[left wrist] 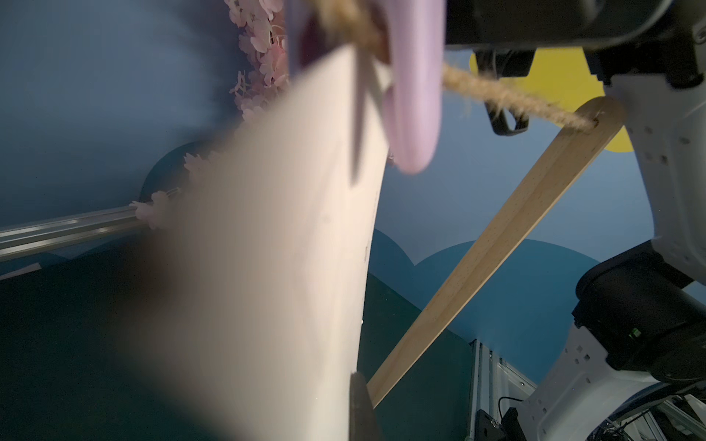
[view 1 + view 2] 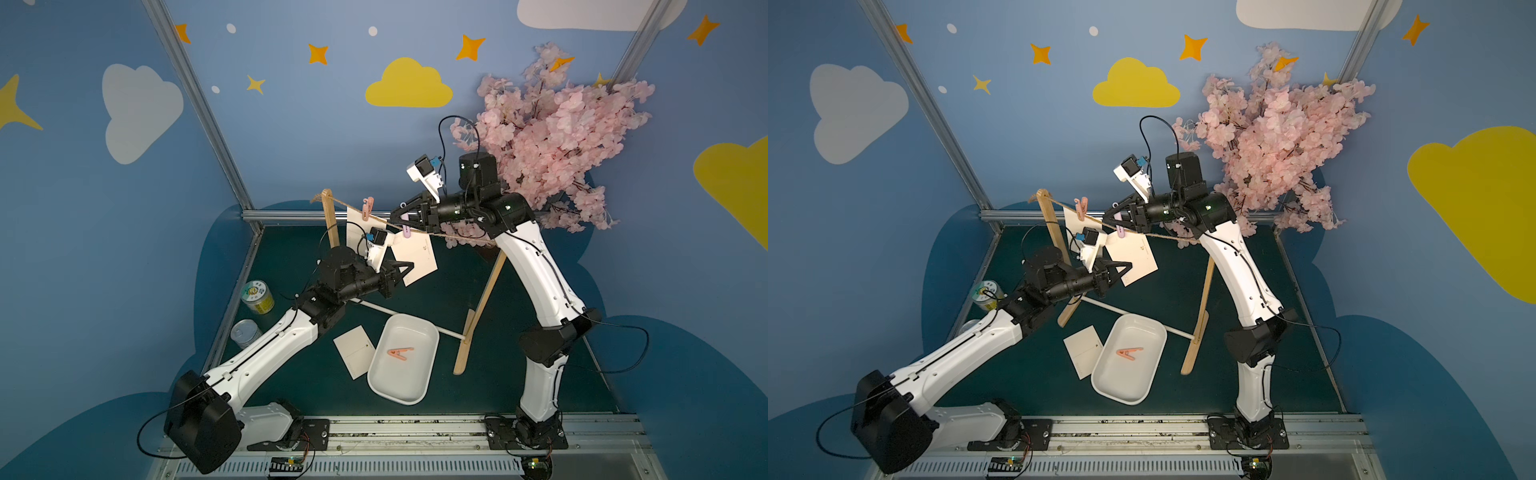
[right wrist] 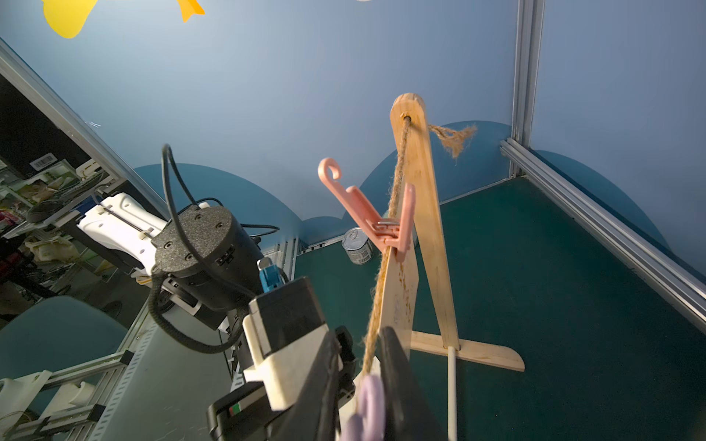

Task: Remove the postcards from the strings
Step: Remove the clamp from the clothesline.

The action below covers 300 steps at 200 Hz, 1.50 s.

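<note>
1. A postcard (image 2: 419,254) is hung from the twine (image 1: 515,100) by a lilac clip (image 2: 406,232).
2. Its lower corner, below the twine, is pinched by the left gripper (image 2: 409,268).
3. At the twine, the lilac clip is squeezed by the right gripper (image 2: 401,220).

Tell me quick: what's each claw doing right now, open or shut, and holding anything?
Left gripper: shut, pinching the lower corner of the hanging postcard.
Right gripper: shut, squeezing the purple clothespin on the string.
</note>
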Each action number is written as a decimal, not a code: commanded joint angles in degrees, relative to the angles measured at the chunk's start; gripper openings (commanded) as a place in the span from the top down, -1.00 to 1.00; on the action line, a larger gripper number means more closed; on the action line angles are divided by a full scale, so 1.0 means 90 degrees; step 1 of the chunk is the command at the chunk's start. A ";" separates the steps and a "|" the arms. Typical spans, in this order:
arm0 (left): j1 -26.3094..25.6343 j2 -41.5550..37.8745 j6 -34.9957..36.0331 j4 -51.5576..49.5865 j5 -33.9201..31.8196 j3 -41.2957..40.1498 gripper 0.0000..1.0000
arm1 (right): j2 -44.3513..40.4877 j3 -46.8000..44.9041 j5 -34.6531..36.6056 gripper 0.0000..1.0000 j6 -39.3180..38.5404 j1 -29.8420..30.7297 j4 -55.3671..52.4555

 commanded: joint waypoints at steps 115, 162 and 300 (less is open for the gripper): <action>0.0035 -0.0250 -0.0076 -0.0183 -0.0031 -0.0196 0.94 | -0.0781 -0.0573 0.0907 1.00 0.0037 0.0066 0.0984; 0.0038 -0.0266 -0.0054 -0.0299 -0.0060 -0.0162 0.93 | -0.0812 -0.0619 0.1309 1.00 -0.0083 0.0137 0.1219; 0.0040 -0.0453 -0.0037 -0.0399 -0.0182 -0.0284 0.94 | -0.1503 -0.1799 0.2018 1.00 0.0211 0.0192 0.3102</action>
